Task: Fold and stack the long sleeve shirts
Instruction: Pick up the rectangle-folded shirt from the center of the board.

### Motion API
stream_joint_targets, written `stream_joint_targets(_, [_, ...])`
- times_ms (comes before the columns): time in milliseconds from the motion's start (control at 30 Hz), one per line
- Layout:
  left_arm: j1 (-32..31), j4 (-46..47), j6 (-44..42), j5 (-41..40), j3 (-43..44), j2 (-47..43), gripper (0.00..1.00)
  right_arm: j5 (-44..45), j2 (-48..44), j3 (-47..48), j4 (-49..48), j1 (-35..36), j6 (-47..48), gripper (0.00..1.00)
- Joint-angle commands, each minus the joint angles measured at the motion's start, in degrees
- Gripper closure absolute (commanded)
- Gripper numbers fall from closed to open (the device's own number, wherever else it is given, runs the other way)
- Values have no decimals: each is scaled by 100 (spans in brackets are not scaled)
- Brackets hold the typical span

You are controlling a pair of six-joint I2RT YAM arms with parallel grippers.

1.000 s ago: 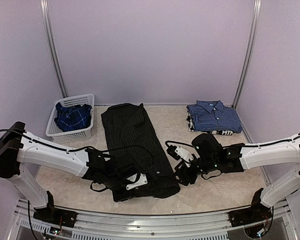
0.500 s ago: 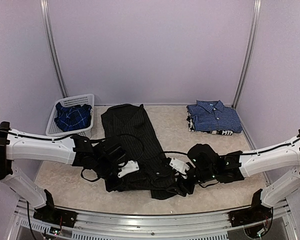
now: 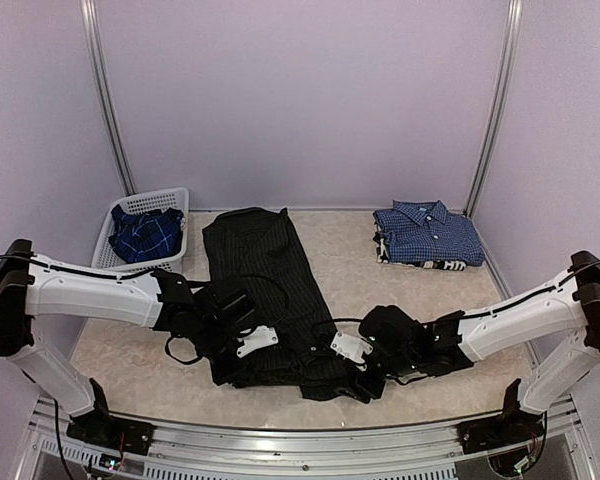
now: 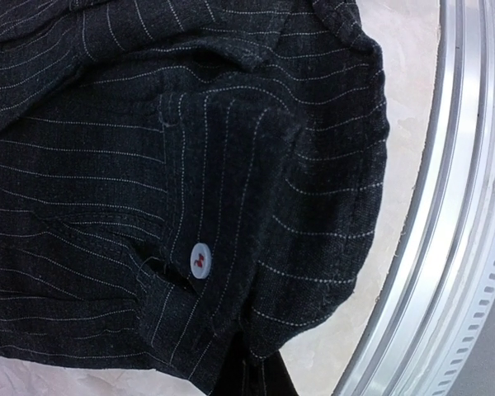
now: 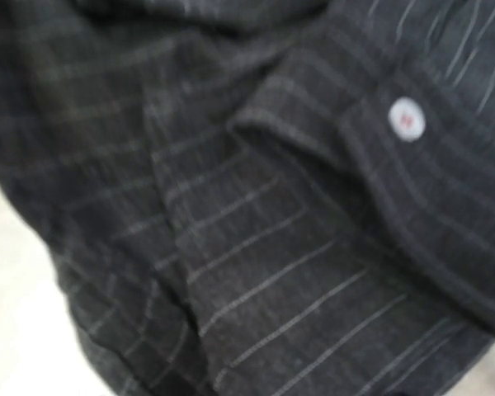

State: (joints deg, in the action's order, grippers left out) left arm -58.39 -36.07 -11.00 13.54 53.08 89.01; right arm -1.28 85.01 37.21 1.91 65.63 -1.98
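While my left claw [image 3: 238, 355] is pinched fully closed at the near left corner of the black shirt [image 3: 260, 260], its own camera shows striped cloth bunched right against it, with a pale button [image 4: 200, 258] just above. I judge that I have that corner of the hem in hand. My right claw [image 3: 365, 380] sits low on the near right corner of the same shirt. Its camera shows only blurred pinstripe and no fingers, so I cannot tell whether it is wide, narrow or gripping.

The shirt lies lengthwise on the tabletop [image 3: 380, 270], its far end flat and its near end rumpled between my two claws. The step in hand looks like folding that near end away from me. To do it well, I should first be sure the right side truly has cloth. A lift from one corner alone would twist the hem. Then I should raise both corners to the same height, carry them forward together, and stay low so the flat half is not dragged along. I should let go only once the fold lies square.

Farther out, a checked shirt [image 3: 427, 233] lies folded at the far right, likely the stacking spot. A plaid shirt [image 3: 145, 233] waits in the basket [image 3: 115, 262] at the far left.
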Motion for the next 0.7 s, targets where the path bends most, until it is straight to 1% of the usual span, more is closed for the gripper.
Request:
stream_joint_targets(0, [161,-25,-57,120,130,-40,100,53,348,128,7,87,-41,32])
stream_joint_targets(233, [187,-20,-60,153,132,-35,100,84,745,290,83,104,-25,37])
stream_joint_targets(367, [188,-14,-60,156,132,-58,100,197,912,330,98,178,-79,46])
stream_joint_targets(467, [188,3,-66,184,116,-105,100,220,991,348,124,217,-164,60])
stream_joint_targets(633, [193,54,-120,276,99,-176,100,145,793,289,184,255,-270,91])
stream_joint_targets(667, [196,65,-131,288,91,-195,100,138,708,279,213,257,-274,95])
